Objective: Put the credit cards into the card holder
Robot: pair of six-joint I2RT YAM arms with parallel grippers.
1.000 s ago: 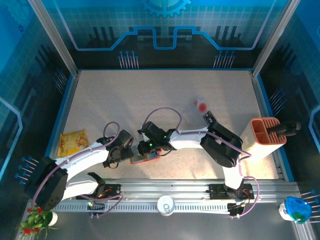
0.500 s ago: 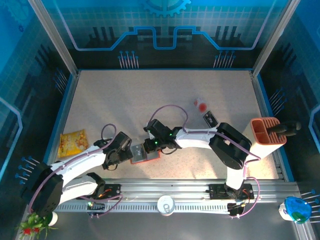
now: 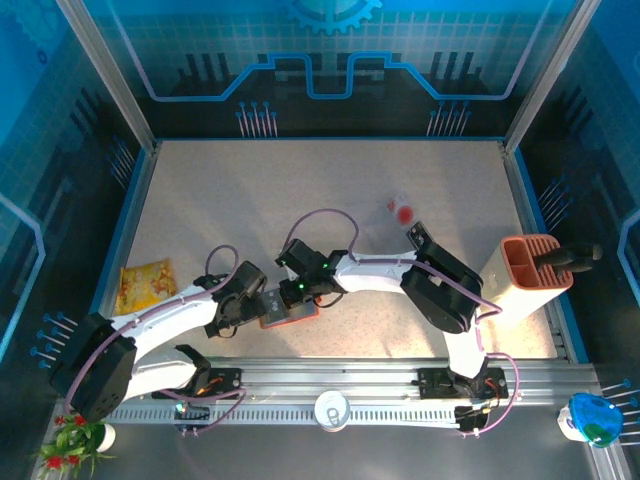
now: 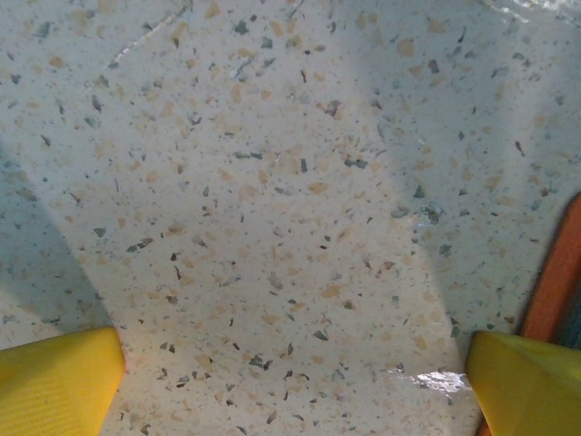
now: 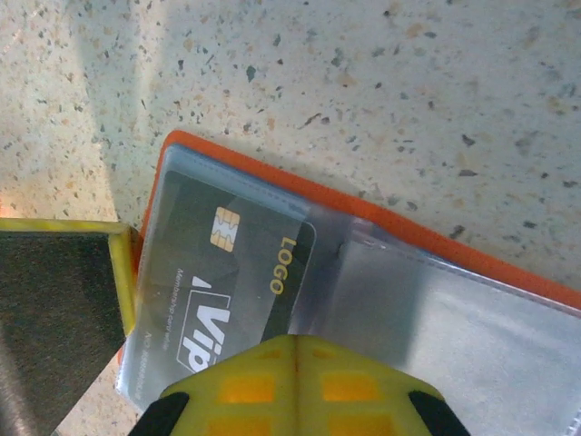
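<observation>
The red-orange card holder (image 3: 296, 318) lies open near the table's front, its orange rim (image 5: 436, 238) framing grey-clear pockets. A dark card (image 5: 231, 263) with a gold chip and "LOGO" sits inside the left pocket. My right gripper (image 5: 295, 350) is shut, with the holder's thin clear pocket sheet between its yellow fingertips. My left gripper (image 4: 290, 386) stands wide open over bare tabletop just left of the holder (image 3: 250, 305). The holder's orange edge (image 4: 556, 286) lies beside its right finger. A pale card with a red spot (image 3: 402, 210) lies further back right.
A terracotta slotted bin (image 3: 528, 272) with a black tool (image 3: 572, 257) in it stands at the right edge. A yellow snack packet (image 3: 145, 284) lies at the left edge. A can (image 3: 332, 409) sits on the front rail.
The right arm's elbow swung out to the right, then back to the left, while its shut gripper stayed over the holder. The left gripper shifted slightly and stayed open.
</observation>
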